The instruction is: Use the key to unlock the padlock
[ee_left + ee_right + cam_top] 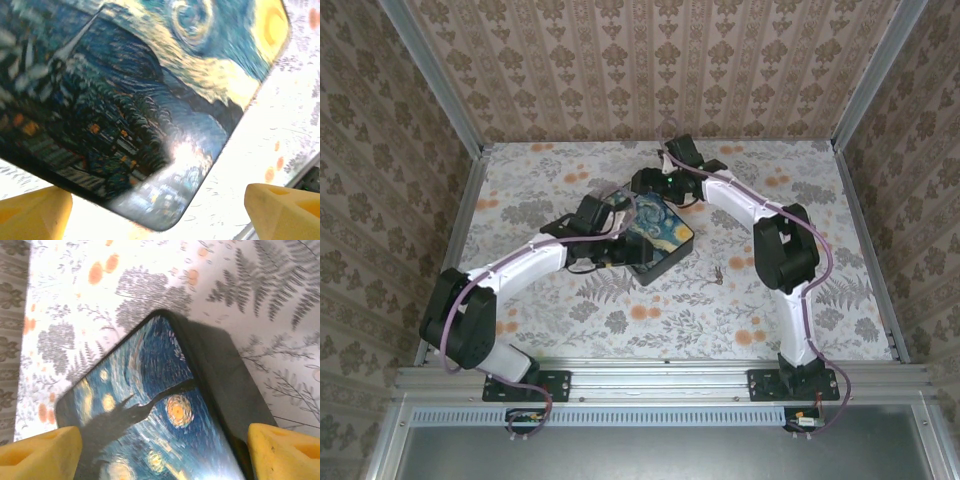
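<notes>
Pincers hang over the painted box (662, 238), the left pincer (159, 216) and right pincer (160, 450) both spread, holding nothing. The keys lie on the worktop (820, 300) just right of the box; best swing the right pincer there and close squarely on them.

White-shelled left arm (525, 268) and right arm (740, 200), black joint housings (785, 250), purple cables (829, 262) routed alongside, black base plates (798, 383), blocky yellow fingers (285, 452)

Keys (717, 272) on the table (620, 325), right of the box (666, 243).
</notes>
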Action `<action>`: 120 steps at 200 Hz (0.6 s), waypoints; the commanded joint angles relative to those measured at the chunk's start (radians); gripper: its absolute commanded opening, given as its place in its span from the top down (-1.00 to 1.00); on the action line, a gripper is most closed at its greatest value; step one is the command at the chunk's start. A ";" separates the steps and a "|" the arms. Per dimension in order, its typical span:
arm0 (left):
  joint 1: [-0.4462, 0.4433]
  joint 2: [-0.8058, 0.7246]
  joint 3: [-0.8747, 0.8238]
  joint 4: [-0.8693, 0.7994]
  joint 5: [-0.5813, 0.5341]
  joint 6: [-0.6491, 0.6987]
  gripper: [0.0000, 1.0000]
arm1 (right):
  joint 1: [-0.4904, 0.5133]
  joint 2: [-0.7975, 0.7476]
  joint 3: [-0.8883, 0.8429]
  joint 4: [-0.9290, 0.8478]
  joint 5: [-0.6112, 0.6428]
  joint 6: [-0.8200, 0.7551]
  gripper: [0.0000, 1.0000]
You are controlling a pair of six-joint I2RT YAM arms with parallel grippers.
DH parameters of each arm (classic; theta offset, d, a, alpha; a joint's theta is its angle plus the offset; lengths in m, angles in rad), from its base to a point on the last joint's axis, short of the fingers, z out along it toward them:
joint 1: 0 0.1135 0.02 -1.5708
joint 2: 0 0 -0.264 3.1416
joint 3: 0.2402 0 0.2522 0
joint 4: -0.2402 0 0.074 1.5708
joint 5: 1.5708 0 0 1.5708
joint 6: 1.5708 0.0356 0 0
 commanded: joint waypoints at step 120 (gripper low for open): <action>0.312 0.379 0.449 0.038 -0.126 0.317 -0.95 | 0.062 -0.633 -0.801 0.102 0.103 0.259 -0.75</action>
